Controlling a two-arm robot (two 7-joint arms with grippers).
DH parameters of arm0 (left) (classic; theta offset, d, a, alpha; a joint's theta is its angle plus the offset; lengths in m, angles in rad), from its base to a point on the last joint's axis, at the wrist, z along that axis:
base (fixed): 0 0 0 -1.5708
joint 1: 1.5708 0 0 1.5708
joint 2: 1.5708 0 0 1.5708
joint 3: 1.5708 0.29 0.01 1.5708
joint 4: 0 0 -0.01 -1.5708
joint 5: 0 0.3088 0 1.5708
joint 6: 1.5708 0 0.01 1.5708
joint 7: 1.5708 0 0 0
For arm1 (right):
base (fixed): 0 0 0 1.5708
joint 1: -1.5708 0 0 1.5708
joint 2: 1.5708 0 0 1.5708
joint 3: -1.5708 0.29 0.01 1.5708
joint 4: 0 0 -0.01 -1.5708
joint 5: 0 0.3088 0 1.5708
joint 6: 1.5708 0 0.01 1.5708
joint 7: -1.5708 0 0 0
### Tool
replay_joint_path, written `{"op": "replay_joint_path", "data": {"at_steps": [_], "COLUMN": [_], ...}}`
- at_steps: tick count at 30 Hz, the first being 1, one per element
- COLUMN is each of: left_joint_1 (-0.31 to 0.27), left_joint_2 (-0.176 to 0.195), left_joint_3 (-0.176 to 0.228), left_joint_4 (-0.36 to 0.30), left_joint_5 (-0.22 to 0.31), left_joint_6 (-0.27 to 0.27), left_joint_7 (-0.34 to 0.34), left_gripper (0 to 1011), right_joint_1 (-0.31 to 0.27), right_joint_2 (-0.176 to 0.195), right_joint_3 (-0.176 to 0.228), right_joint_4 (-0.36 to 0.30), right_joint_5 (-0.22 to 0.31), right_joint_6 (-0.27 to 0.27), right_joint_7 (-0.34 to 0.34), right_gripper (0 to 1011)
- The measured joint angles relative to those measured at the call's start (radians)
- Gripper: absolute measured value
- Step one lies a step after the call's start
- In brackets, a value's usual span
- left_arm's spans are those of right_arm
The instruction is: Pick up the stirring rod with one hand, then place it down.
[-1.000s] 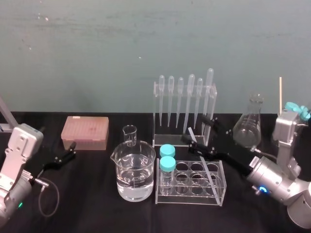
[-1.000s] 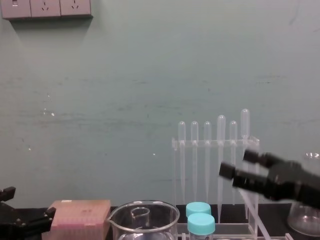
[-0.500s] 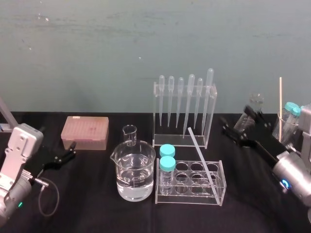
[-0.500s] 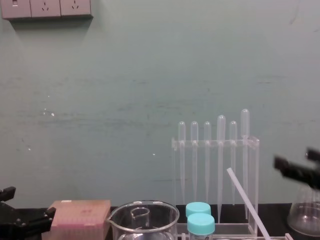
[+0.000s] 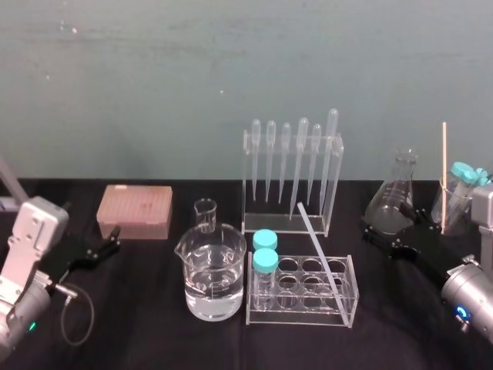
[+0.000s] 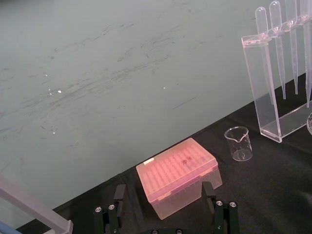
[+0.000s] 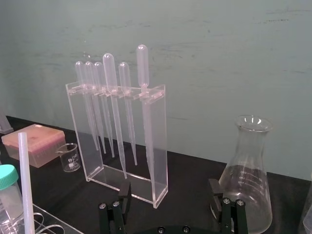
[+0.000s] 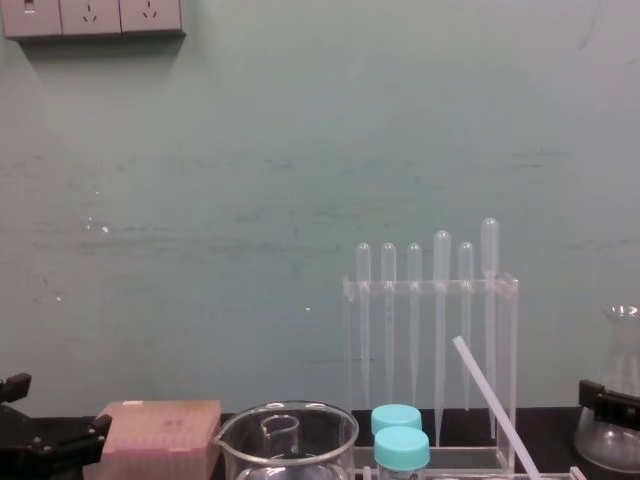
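Note:
The stirring rod [image 5: 317,245] is a thin translucent-white stick that leans with its lower end in the clear test tube rack [image 5: 350,304] and its upper end toward the pipette stand. It also shows in the chest view as the stirring rod [image 8: 490,400] and in the right wrist view as the stirring rod [image 7: 23,180]. My right gripper [image 5: 383,235] hangs low to the right of the rack, in front of the conical flask [image 5: 393,202], open and empty, well apart from the rod. From the right wrist camera the right gripper [image 7: 169,195] has its fingers spread wide. My left gripper [image 5: 110,240] rests open at the far left.
A water-filled beaker [image 5: 209,271], a small beaker [image 5: 205,212] and a pink tip box [image 5: 135,210] stand left of the rack. Two blue-capped tubes [image 5: 264,259] sit in the rack. The pipette stand [image 5: 293,173] is behind it. A cup of tubes with a wooden stick [image 5: 454,196] is far right.
My right gripper has drawn away from the rod, swinging right and then down in front of the flask. The rod stays leaning in the rack. The left arm has not moved.

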Motion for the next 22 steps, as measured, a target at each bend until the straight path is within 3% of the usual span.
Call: {"op": "replay_joint_path", "data": {"at_steps": [22], "left_joint_1": [0.0], "left_joint_2": [0.0], "left_joint_3": [0.0], "left_joint_4": [0.0], "left_joint_5": [0.0], "left_joint_6": [0.0], "left_joint_7": [0.0], "left_gripper": [1000], "right_joint_1": [0.006], "right_joint_2": [-0.002], "right_joint_3": [-0.003], "right_joint_4": [0.001], "right_joint_5": [0.0], "right_joint_6": [-0.016], "right_joint_7": [0.006], "right_gripper": [1003]}}
